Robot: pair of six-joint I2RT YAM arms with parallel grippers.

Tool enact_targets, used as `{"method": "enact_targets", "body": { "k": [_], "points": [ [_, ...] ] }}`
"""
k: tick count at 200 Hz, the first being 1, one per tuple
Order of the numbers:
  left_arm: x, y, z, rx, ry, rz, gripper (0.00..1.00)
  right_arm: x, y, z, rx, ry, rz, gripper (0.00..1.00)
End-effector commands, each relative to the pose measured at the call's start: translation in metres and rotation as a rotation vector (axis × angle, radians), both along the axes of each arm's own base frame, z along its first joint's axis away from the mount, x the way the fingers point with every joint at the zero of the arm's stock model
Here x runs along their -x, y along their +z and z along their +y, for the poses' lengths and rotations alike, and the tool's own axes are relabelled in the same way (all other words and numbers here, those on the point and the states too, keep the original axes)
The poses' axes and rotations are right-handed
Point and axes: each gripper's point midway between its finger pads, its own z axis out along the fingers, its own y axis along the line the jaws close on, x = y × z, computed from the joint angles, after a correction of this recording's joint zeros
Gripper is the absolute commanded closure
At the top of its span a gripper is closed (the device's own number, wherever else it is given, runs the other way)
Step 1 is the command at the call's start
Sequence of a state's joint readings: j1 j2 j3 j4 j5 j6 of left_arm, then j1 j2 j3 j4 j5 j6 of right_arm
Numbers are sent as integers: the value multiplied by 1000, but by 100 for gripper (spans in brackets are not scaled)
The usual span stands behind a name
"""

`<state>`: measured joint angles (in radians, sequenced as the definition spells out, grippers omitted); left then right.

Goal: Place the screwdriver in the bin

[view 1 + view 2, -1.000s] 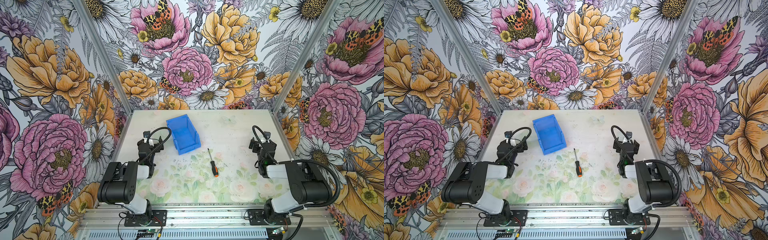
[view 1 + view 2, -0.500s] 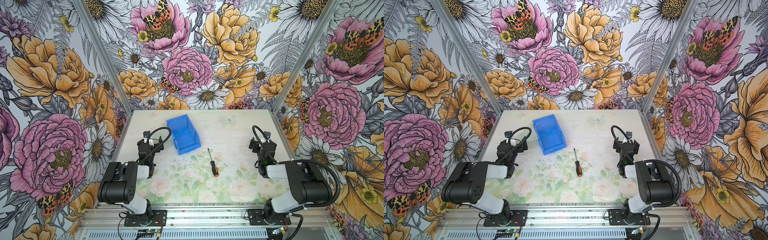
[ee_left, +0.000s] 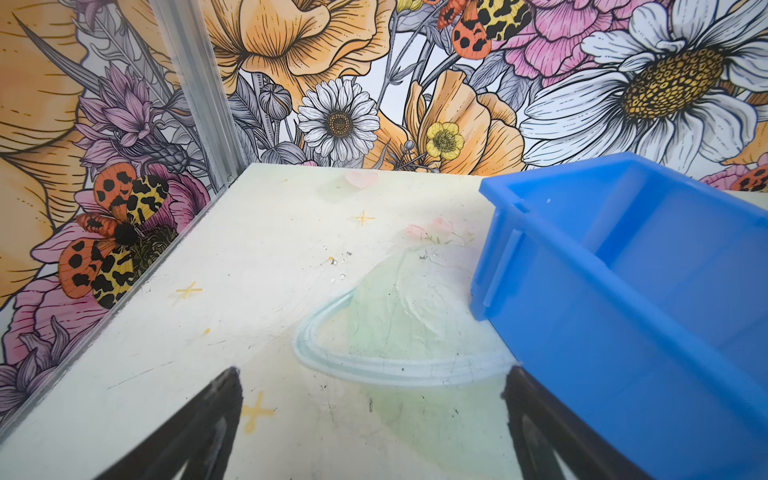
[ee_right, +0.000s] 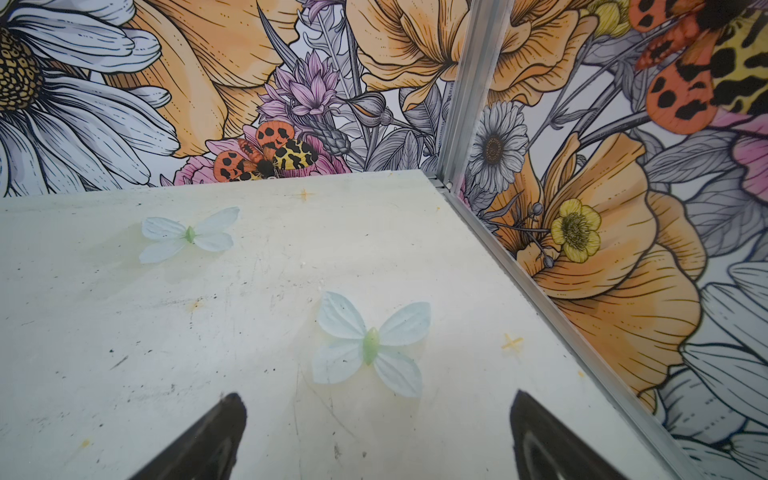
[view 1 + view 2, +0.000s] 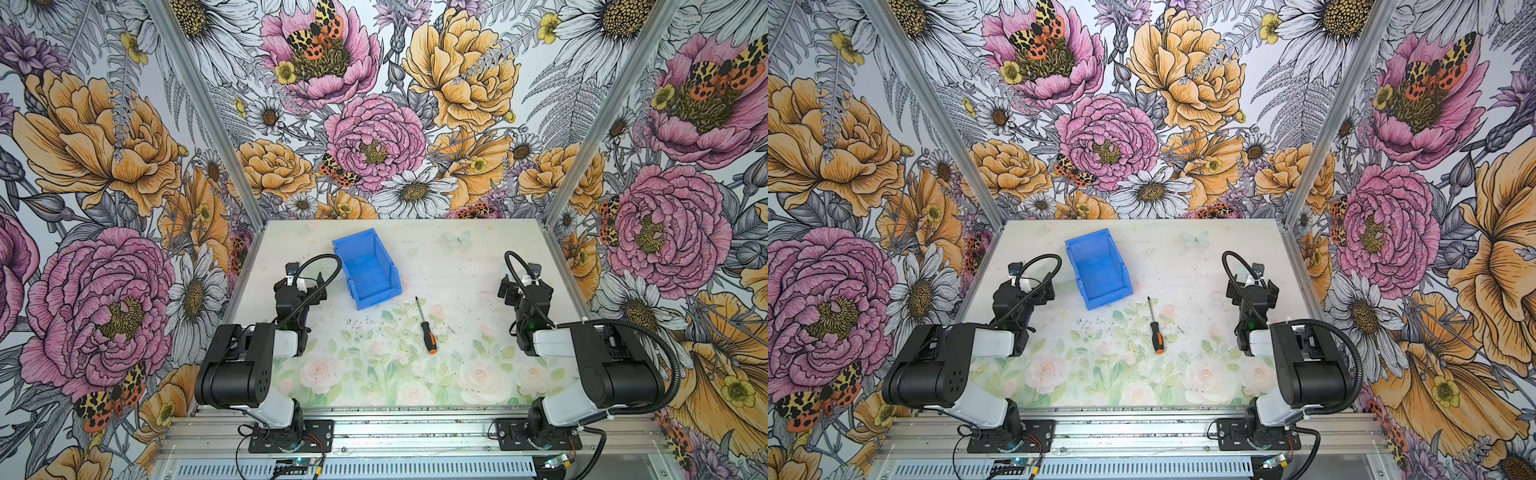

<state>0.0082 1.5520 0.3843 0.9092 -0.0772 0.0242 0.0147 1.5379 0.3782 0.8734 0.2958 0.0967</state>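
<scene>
Left pincer (image 3: 372,376): jaws stood wide apart with nothing between them. It sat low over the counter (image 5: 457,266), with one finger (image 3: 536,428) just beside the outer side wall of the bin (image 3: 582,353). Contact could not be determined.
Right pincer (image 4: 378,397): jaws stood wide apart and held nothing. It sat low over bare counter, with a printed butterfly (image 4: 370,345) ahead of the fingertips.
Screwdriver (image 5: 424,325): lay flat on the counter in both top views, outside the bin, near its low front wall but apart from it. The thin shaft pointed toward the back wall (image 5: 374,124) and the black-and-orange handle toward the near edge of the counter. It lay between the two arms, well apart from each pincer.
Bin: stood upright with its open top up, left of centre and turned at a slant. Its low front wall faced the near edge.
</scene>
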Motion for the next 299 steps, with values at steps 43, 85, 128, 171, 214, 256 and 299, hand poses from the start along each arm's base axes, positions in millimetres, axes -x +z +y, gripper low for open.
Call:
{"method": "enact_targets", "body": {
  "k": [43,85,128,171,214,256,299],
  "points": [
    [0,22,23,54,117,25,1,3,25,6,16,11,-21,1],
    [14,33,22,104,118,45,1,15,39,9,29,22,7,1],
    [27,41,9,174,87,96,1,28,66,10,57,-42,96,0],
    [42,49,9,176,114,155,1,55,73,-7,-44,-237,291,0],
    [59,49,-2,156,107,237,1,75,56,27,-232,-161,486,0],
    [78,49,-14,139,77,274,1,90,35,74,-373,-38,605,1],
    [96,57,-22,153,43,281,1,101,24,127,-392,92,680,1]
  ]
}}
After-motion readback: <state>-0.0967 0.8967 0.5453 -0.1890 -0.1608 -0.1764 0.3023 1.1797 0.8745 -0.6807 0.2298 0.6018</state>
